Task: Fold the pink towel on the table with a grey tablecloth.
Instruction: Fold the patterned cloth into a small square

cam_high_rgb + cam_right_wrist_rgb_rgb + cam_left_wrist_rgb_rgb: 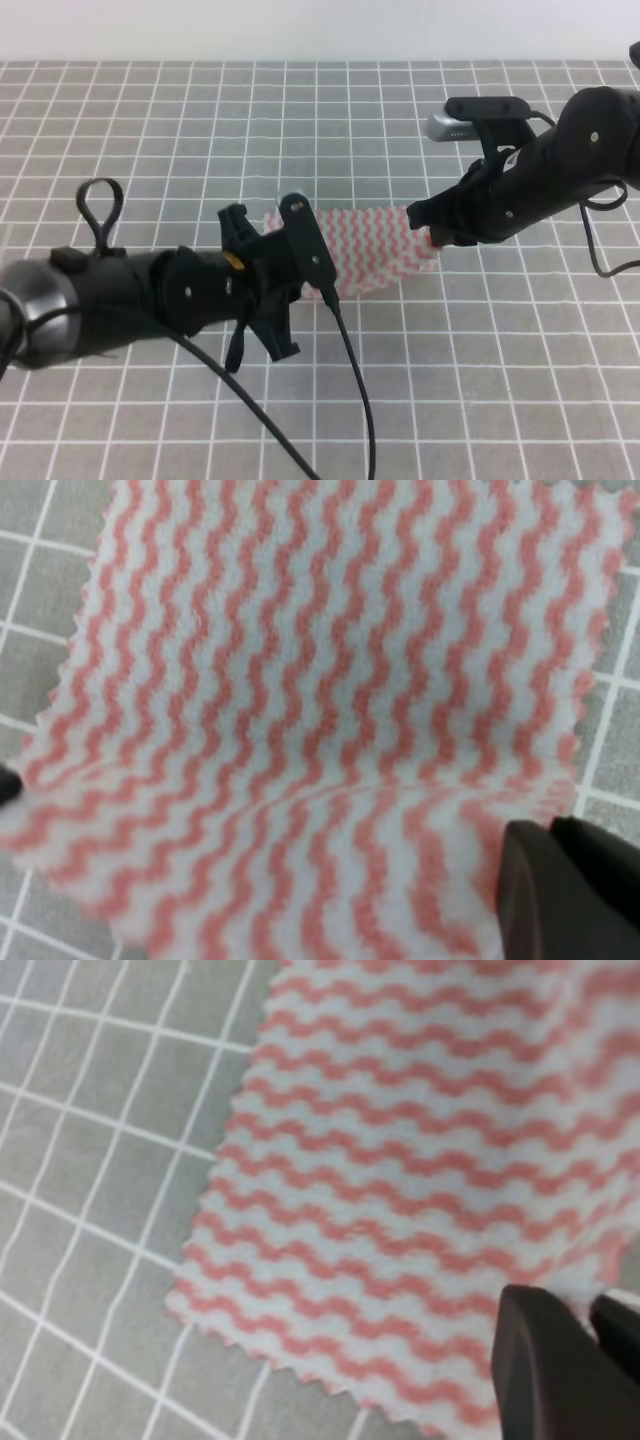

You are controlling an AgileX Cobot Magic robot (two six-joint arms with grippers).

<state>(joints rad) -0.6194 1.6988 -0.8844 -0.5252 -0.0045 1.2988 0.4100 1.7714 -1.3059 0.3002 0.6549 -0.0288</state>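
Looking down from the exterior high view, I see the pink towel (375, 250) lying mid-table on the grey tablecloth (300, 120), with 1 arm at each end: the left gripper (300, 262) covers its left edge and the right gripper (432, 228) sits at its right edge, where the cloth bunches up off the surface. I can't tell from here how wide either pincer stands. On the left wrist view, the towel (400, 1190) spreads mostly flat, its pinked corner resting on the grid, and 1 dark fingertip (545, 1370) sits over the near edge; the second finger barely shows, so whether it is pinching cloth I can't say. On the right wrist view, the towel (330, 680) rises toward the lens with a soft crease across it, and the finger (560, 890) at the lower right seems to be closed on the edge, which I judge to be a grip. I reckon the fold is only starting: no half lies over the other yet.
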